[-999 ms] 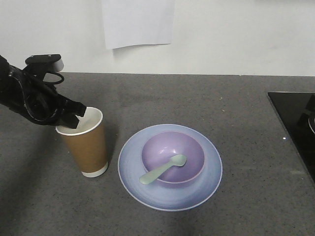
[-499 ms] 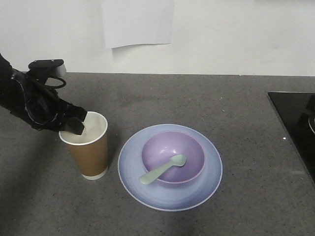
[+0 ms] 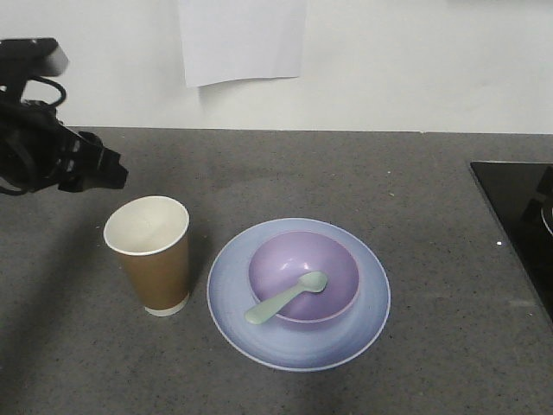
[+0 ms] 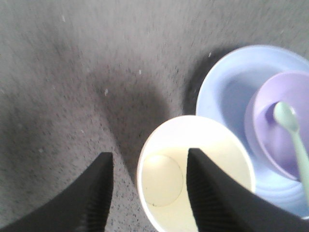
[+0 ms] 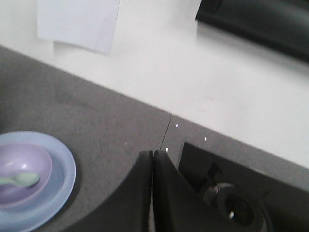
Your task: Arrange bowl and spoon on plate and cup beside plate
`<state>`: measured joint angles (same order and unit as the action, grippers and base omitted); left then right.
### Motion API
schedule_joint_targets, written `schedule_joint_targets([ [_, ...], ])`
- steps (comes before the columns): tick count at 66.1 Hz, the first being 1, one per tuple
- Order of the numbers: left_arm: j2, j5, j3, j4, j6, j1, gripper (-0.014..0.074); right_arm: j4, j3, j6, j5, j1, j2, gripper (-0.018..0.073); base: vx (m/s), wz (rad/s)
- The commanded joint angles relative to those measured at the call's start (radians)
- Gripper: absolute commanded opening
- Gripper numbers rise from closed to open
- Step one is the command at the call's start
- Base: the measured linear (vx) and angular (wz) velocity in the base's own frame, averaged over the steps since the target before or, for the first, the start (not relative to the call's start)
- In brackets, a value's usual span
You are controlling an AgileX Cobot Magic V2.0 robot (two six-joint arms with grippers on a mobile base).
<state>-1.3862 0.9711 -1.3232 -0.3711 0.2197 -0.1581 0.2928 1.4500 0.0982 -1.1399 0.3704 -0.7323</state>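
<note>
The left gripper (image 3: 111, 169) hangs above the grey counter (image 3: 346, 173), up and to the left of the cup (image 3: 149, 255) and clear of it. From the front its fingers merge into the black mass of the arm, so the gap between them is hard to read there. The left wrist view settles it: the two dark, ribbed fingers (image 4: 99, 193) stand well apart with nothing between them but air, the cup's white mouth (image 4: 193, 169) showing below, and their bases cut off by the lower frame edge.

The cup stands upright on the counter just beside the left edge of the plate (image 3: 233, 294), a narrow strip of counter between them. The bowl (image 3: 333, 259) sits in the middle of the plate. The spoon (image 3: 285, 298) lies in the bowl with its head inside and its handle sticking out over the near-left rim above the plate.

The right gripper (image 5: 153, 164) appears only in its own wrist view, blurred and dark. Its two fingers are pressed together with only a thin seam between them, holding nothing. Behind it is a black stovetop (image 5: 227, 193) with a round fitting, blurred. A white sheet (image 3: 242, 39) hangs on the wall, its top cut off.
</note>
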Motion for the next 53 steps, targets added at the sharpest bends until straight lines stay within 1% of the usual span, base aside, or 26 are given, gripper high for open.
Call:
schedule_joint_targets([
  [1,0.101,-0.075,-0.027,-0.025,0.024,-0.004,0.0337,0.032,0.016,-0.003,0.180,-0.006,-0.041,-0.0005,0.00,0.00],
  [6,0.158,-0.108,-0.027,-0.025,0.042,-0.004,0.0316,0.055,0.016,-0.014,0.224,-0.006,-0.075,-0.0005,0.00,0.00],
  [12,0.219,-0.145,-0.027,-0.025,0.057,-0.004,0.0274,0.107,0.016,-0.049,0.238,-0.006,-0.131,-0.0005,0.00,0.00],
  [20,0.294,-0.192,-0.015,-0.006,0.068,-0.004,0.0181,0.149,0.011,-0.107,0.261,-0.006,-0.191,-0.0005,0.00,0.00],
  [26,0.341,-0.238,0.032,0.023,0.070,-0.004,0.0107,0.181,-0.057,-0.157,0.388,-0.006,-0.189,-0.0005,0.00,0.00],
  [30,0.376,-0.271,0.093,0.042,0.070,-0.004,0.0053,0.212,-0.134,-0.216,0.465,-0.006,-0.177,-0.0005,0.00,0.00],
  [33,0.402,-0.299,0.144,0.054,0.070,-0.004,0.0015,0.235,-0.193,-0.264,0.492,-0.006,-0.166,-0.0005,0.00,0.00],
  [35,0.423,-0.315,0.181,0.056,0.070,-0.004,-0.0004,0.256,-0.246,-0.314,0.513,-0.006,-0.157,-0.0005,0.00,0.00],
  [45,0.517,-0.403,0.404,0.044,0.060,-0.004,-0.0007,0.393,-0.479,-0.464,0.580,-0.006,-0.118,-0.0005,0.00,0.00],
  [53,0.598,-0.480,0.571,0.044,0.060,-0.004,-0.0007,0.473,-0.640,-0.600,0.633,-0.006,-0.079,-0.0005,0.00,0.00],
])
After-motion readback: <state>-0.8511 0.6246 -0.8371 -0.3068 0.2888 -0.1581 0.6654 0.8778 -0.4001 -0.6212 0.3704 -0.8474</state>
